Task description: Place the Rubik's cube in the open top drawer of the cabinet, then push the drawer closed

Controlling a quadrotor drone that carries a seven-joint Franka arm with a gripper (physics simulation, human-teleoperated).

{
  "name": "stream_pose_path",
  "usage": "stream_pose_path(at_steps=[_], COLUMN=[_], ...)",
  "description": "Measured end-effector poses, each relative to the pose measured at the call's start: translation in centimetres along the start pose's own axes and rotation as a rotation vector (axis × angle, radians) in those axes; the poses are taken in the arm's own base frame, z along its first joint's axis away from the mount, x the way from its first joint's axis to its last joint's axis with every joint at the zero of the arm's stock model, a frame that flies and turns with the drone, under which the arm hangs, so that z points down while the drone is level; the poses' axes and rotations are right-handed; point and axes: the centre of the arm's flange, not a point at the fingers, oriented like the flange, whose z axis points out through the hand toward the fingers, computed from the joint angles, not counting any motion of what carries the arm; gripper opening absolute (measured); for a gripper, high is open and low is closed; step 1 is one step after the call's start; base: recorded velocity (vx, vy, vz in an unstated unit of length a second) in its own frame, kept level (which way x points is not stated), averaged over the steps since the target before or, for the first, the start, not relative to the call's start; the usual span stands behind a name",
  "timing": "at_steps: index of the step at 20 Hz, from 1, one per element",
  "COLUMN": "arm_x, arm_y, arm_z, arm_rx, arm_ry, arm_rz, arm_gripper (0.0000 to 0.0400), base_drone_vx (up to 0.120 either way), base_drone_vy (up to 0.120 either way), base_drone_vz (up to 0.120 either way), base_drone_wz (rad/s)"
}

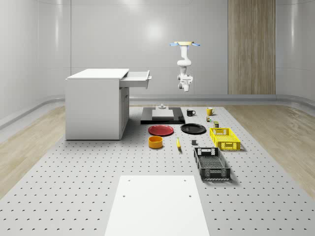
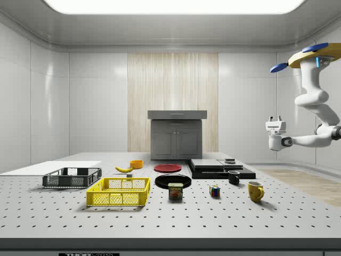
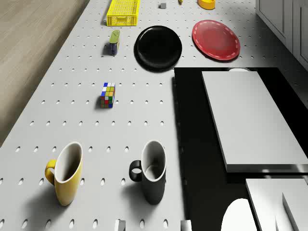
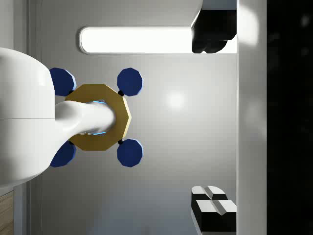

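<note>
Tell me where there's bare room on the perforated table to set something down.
Free: the stretch around the flat white panel at the whole-scene view's near edge, and the strip in front of the white cabinet. Crowded: between the red plate, black plate, yellow mesh basket and black mesh basket.

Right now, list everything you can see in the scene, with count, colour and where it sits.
Rubik's cube: one, multicoloured, on the table between the mugs and the can.
Cabinet: one, white, on the whole-scene view's left, top drawer open.
Mugs: two, yellow and black, side by side.
Plates: two, red and black, adjacent.
Baskets: two, yellow and black.
Spam can: one, beside the yellow basket.
Banana: one, yellow.
Bowl: one, orange, near the red plate.
Black slab: one, carrying grey blocks.
Drone: hovers beyond the slab's far side.
Gripper: white, high above the table.
</note>
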Motion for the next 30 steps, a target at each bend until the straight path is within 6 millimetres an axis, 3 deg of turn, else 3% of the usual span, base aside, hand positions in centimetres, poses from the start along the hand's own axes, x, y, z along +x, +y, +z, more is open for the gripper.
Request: stream_pose_path(at_steps=[8, 13, 19, 30], arm_x=[-0.2, -0.1, 0.0, -0.1], arm_y=[0.2, 0.1, 0.0, 0.0], arm_z=[-5.6, -7.8, -8.9, -9.3], arm_rx=[0.004, 0.007, 0.010, 0.016], arm_ry=[0.004, 0.007, 0.011, 0.017], arm_rz=[0.000, 0.000, 0.000, 0.000], arm_gripper=[0.0400, 0.0400, 0.0400, 0.0400], base_drone_vx=[0.000, 0.000, 0.007, 0.120], base_drone_vy=[0.000, 0.000, 0.087, 0.120], base_drone_vz=[0.000, 0.000, 0.000, 0.000], base_drone_wz=[0.000, 0.000, 0.000, 0.000])
